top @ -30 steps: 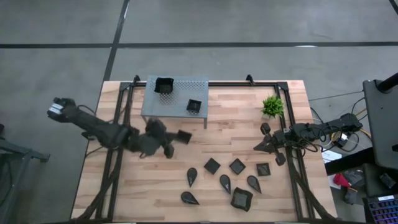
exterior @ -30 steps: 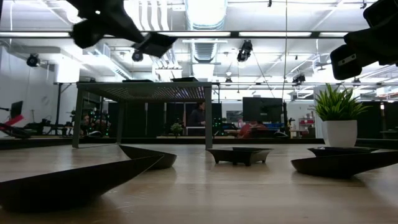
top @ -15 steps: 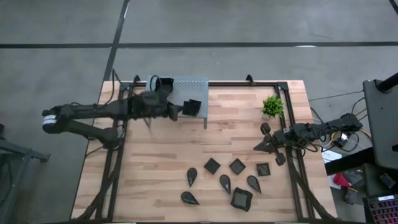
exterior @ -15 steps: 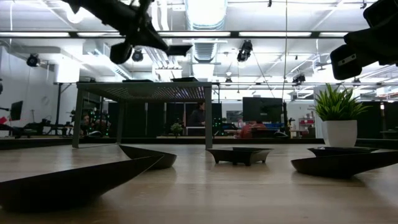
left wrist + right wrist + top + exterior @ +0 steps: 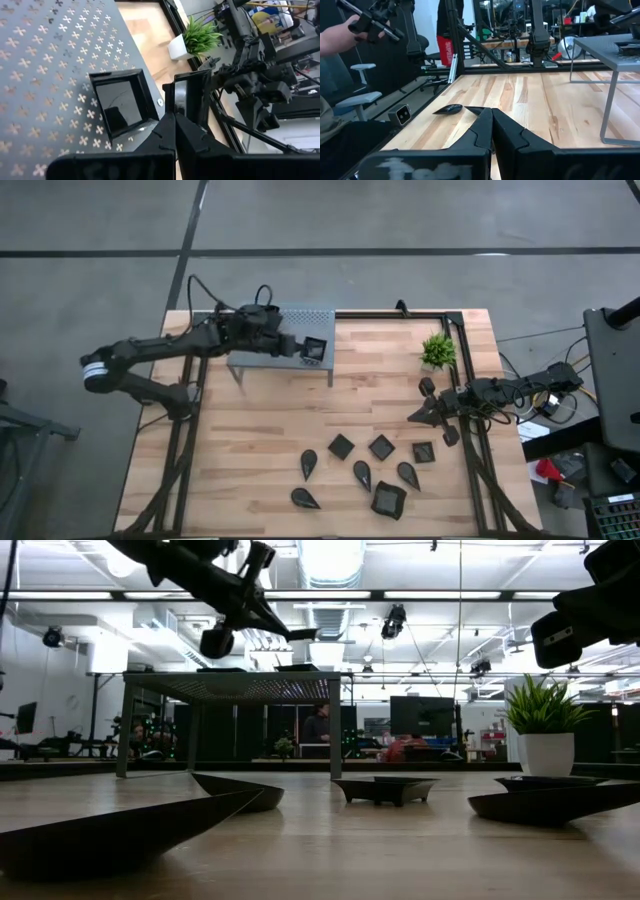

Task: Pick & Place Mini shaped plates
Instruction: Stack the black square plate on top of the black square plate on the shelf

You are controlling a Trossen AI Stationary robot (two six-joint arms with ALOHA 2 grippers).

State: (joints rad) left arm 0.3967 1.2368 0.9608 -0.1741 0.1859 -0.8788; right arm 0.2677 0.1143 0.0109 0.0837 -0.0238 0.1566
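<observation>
My left gripper [image 5: 291, 345] hangs over the grey perforated stand [image 5: 322, 314], shut on a small black square plate [image 5: 188, 95], which also shows in the low view [image 5: 300, 634]. Another square plate [image 5: 120, 102] rests flat on the stand just beside it [image 5: 314, 350]. Several black mini plates lie flat on the table's near half, square ones [image 5: 341, 445] and teardrop ones [image 5: 308, 463]. My right gripper [image 5: 413, 418] waits shut at the table's right side, touching nothing. My left gripper pinches the square plate by its rim [image 5: 176, 106] between its two fingers. The fingers come from the table's left, slanting a little downward. The plate sticks out beyond the fingertips toward the table's right, lifted clear above the stand's top.
A small green plant [image 5: 437, 352] in a white pot stands at the far right. A larger wavy-rimmed plate [image 5: 388, 499] lies near the front edge. In the right wrist view a person's hand [image 5: 342, 34] shows beyond the table.
My left gripper has swung from in front of the stand toward the table's far edge and risen slightly, carrying the square plate over the stand's top. Its wrist has rolled, turning the plate with it. It has stayed shut on the plate.
</observation>
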